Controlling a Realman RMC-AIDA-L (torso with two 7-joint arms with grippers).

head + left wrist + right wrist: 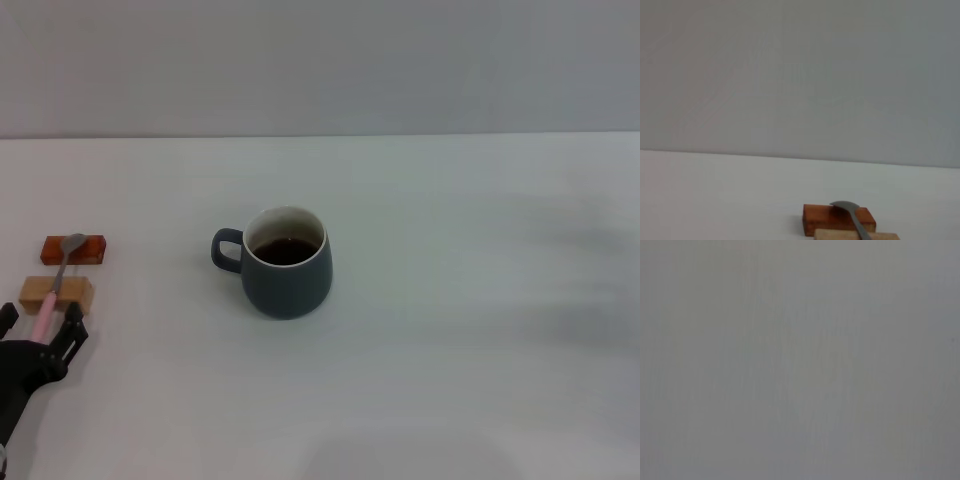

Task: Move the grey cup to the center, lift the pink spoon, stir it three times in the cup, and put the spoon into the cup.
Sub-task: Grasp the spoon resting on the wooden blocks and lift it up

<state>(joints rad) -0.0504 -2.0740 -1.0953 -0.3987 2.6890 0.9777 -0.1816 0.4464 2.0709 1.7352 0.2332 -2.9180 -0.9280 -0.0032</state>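
The grey cup (pixel 288 265) stands near the middle of the white table, handle pointing to the left, with dark liquid inside. At the far left lies the pink spoon (pixel 46 315), its metal bowl resting on a reddish-brown block (pixel 92 248) and its neck crossing a tan block (pixel 76 292). My left gripper (pixel 40 322) is open at the table's near left, one finger on each side of the pink handle's near end. In the left wrist view the spoon's bowl (pixel 845 205) lies on the reddish-brown block (pixel 820 217). My right gripper is out of view.
The white table (pixel 450 350) stretches to the right of the cup and ends at a plain grey wall behind. The right wrist view shows only a flat grey surface.
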